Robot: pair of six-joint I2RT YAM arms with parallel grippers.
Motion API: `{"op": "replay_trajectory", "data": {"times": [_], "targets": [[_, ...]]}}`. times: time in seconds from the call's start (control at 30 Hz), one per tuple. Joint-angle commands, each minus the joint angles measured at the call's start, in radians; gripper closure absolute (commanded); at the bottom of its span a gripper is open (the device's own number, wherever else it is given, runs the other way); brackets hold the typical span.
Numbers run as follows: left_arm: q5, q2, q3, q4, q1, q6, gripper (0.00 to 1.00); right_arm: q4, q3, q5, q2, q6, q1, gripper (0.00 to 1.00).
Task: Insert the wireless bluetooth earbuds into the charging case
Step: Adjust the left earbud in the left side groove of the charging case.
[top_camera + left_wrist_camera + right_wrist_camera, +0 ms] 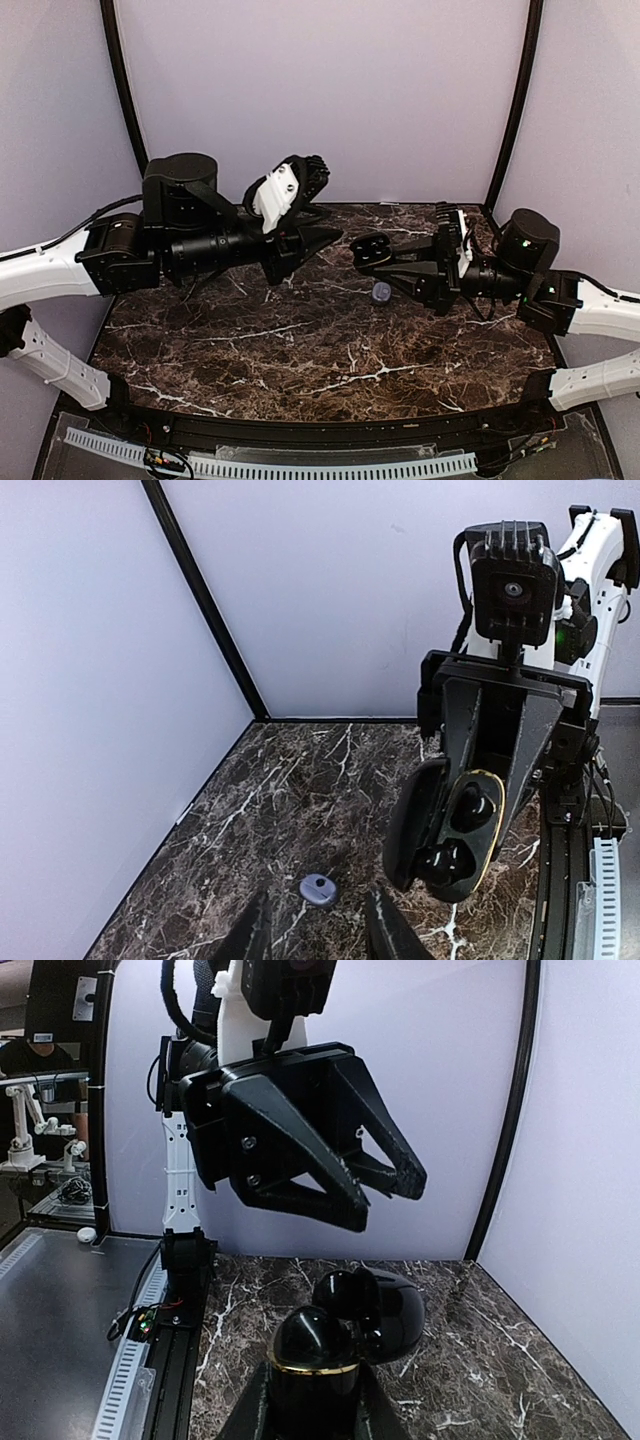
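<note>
left gripper (318,905) fingers cut off at 6 o'clock edge; charging case (468,815) pockets too dark to tell contents.

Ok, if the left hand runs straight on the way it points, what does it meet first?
Probably the open charging case in the right hand, ahead and a little to the right in the left wrist view. The pale purple earbud on the table sits below that line; depth unclear.

The left arm (60,270) reaches in from the left, its hand (390,1205) raised, with the fingers spread apart and holding nothing. The right arm (600,305) stretches in from the opposite side. Its hand (388,256) points toward the left one, near but apart, clamped on the open case (325,1350).
</note>
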Motion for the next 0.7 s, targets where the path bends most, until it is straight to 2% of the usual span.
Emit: {"op": "replay_trajectory", "data": {"times": [0.0, 0.1, 0.17, 0.67], "targets": [[0.101, -0.073, -0.047, 0.008, 0.010, -0.015, 0.74, 0.028, -0.001, 0.032, -0.017, 0.020, 0.007, 1.00], [0.214, -0.072, -0.058, -0.003, 0.010, -0.019, 0.79, 0.023, 0.000, 0.058, -0.022, 0.020, 0.007, 1.00], [0.232, -0.060, -0.052, -0.014, 0.008, -0.022, 0.80, 0.022, 0.000, 0.071, -0.021, 0.020, 0.007, 1.00], [0.162, 0.037, 0.005, 0.022, 0.009, -0.038, 0.80, 0.024, 0.001, 0.069, -0.011, -0.005, 0.007, 1.00]]}}
